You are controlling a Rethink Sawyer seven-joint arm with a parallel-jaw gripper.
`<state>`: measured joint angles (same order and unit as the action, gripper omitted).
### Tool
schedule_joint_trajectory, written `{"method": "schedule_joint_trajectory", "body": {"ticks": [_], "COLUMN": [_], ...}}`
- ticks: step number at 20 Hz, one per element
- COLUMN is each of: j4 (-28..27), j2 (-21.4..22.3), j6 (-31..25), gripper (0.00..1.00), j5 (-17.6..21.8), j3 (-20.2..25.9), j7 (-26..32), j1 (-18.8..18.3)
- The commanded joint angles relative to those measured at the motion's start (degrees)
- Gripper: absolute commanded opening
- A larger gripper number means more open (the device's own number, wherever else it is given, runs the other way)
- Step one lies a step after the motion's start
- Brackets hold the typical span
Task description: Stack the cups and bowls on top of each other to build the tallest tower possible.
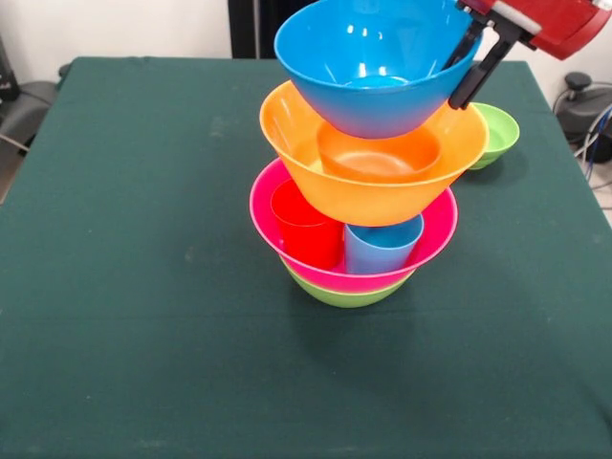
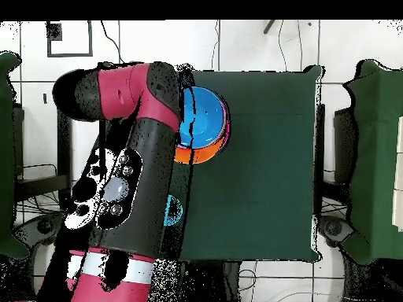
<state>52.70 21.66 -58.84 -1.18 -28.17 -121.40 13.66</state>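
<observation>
Four bowls stood piled at the middle of the green worktop, forming the tower. At the bottom sat a green bowl, of which only the lower curve showed. In it rested the big pink bowl, and inside that stood a red cup and a light blue cup side by side, both upright. On those cups sat the big orange bowl, tilted a little, with a smaller orange bowl nested inside it. Topmost was a blue bowl, leaning toward the left in the front view. The tool was at that bowl's right rim, one dark finger inside and the other down the outer wall, closed on the rim. The red arm came in from the top right corner. A small green bowl stood alone on the worktop behind the tower, near the far right corner. From overhead the arm covered much of the tower, with the blue bowl showing beside it, and a small blue round object lay partly hidden at the arm's edge.
</observation>
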Motion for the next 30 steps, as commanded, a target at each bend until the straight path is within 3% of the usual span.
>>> {"method": "schedule_joint_trajectory", "body": {"ticks": [1,30], "j4": [4.30,3.97], "j2": [-0.57,-0.85], "j6": [2.12,2.70], "gripper": [0.00,0.00], "j5": [0.33,-0.18], "j3": [1.86,1.45], "j7": [-12.26,-11.46], "j1": [0.26,0.65]}}
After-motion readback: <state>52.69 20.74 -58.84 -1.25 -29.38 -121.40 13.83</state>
